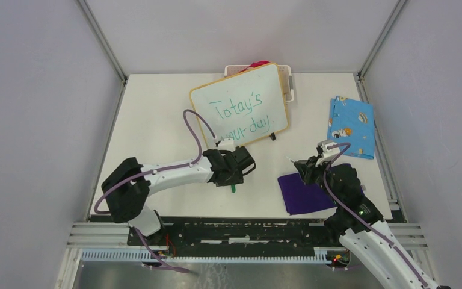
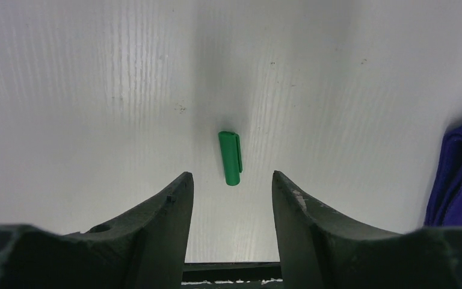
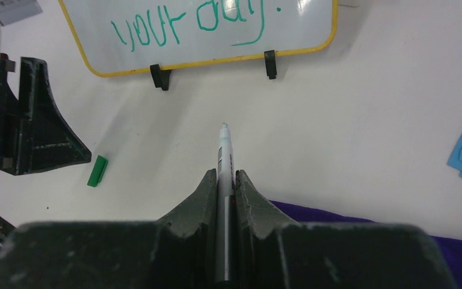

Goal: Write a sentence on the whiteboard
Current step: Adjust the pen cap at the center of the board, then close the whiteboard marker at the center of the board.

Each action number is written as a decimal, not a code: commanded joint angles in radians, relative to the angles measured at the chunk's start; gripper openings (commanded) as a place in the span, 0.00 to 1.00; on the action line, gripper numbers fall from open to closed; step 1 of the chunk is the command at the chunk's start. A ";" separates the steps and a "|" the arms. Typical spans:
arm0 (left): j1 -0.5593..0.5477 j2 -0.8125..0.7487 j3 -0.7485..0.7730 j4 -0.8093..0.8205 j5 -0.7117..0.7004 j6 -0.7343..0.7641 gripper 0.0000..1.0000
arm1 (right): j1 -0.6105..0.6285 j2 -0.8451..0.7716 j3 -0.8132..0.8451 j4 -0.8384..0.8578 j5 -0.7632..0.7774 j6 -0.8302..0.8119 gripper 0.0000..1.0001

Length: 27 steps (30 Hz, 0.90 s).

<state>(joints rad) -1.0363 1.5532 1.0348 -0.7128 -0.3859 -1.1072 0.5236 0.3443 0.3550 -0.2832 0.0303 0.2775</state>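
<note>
The whiteboard (image 1: 239,105) stands tilted at the back of the table, with the sentence (image 1: 240,111) on it in green, in two lines. The right wrist view shows the board's lower edge (image 3: 216,57) and the second line of the sentence (image 3: 156,30). My right gripper (image 3: 225,173) is shut on a grey marker (image 3: 224,150), tip bare and pointing toward the board, well short of it. My left gripper (image 2: 231,174) hangs open just above a green cap (image 2: 230,158) lying on the table, touching nothing. From above, that cap (image 1: 233,188) peeks out beneath the left gripper (image 1: 236,174).
A white basket (image 1: 289,81) with something red in it sits behind the board. A blue patterned cloth (image 1: 352,126) lies at the right. A purple cloth (image 1: 307,192) lies under the right arm, near the front edge.
</note>
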 commanded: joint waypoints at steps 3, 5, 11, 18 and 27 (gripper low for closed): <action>-0.011 0.109 0.073 -0.019 0.004 0.046 0.55 | 0.006 -0.030 0.067 -0.018 0.049 -0.030 0.00; -0.013 0.162 0.098 -0.067 -0.018 -0.004 0.51 | 0.006 -0.036 0.062 -0.023 0.053 -0.032 0.00; -0.012 0.208 0.109 -0.070 -0.016 -0.038 0.47 | 0.008 -0.043 0.064 -0.026 0.057 -0.036 0.00; -0.013 0.260 0.126 -0.069 0.008 -0.037 0.39 | 0.013 -0.048 0.070 -0.035 0.072 -0.045 0.00; -0.014 0.249 0.070 -0.042 0.031 -0.047 0.35 | 0.016 -0.052 0.064 -0.035 0.074 -0.046 0.00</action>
<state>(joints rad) -1.0451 1.8004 1.1347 -0.7715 -0.3653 -1.1175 0.5343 0.3050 0.3782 -0.3325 0.0837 0.2386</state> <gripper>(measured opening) 0.358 0.173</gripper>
